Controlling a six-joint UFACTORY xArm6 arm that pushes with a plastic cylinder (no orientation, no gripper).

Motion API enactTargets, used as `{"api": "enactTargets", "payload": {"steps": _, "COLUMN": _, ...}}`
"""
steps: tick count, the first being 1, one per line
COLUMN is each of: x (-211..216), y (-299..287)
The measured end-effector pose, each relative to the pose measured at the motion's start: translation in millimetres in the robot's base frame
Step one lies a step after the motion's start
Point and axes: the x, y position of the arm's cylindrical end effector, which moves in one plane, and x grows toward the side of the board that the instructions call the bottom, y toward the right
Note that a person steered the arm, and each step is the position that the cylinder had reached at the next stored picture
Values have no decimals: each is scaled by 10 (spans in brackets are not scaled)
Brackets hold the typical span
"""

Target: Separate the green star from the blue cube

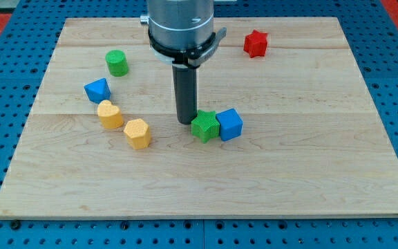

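Note:
The green star (pixel 204 126) lies near the middle of the wooden board (pixel 309 159), touching the blue cube (pixel 230 124) on its right side. My tip (pixel 185 122) stands just left of the green star, close against or touching its left edge. The rod rises from there toward the view's top.
A second blue block (pixel 97 90) sits at the left, with a yellow heart-like block (pixel 110 114) and a yellow hexagonal block (pixel 137 133) below it. A green cylinder (pixel 117 63) is at the upper left. A red star (pixel 256 43) is at the upper right.

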Motion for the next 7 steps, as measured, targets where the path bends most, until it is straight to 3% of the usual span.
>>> {"api": "enactTargets", "payload": {"steps": 1, "x": 197, "y": -142}}
{"api": "enactTargets", "payload": {"steps": 2, "x": 1050, "y": -180}}
{"api": "enactTargets", "payload": {"steps": 4, "x": 584, "y": 762}}
{"api": "enactTargets", "payload": {"steps": 6, "x": 543, "y": 193}}
{"api": "enactTargets", "payload": {"steps": 7, "x": 230, "y": 44}}
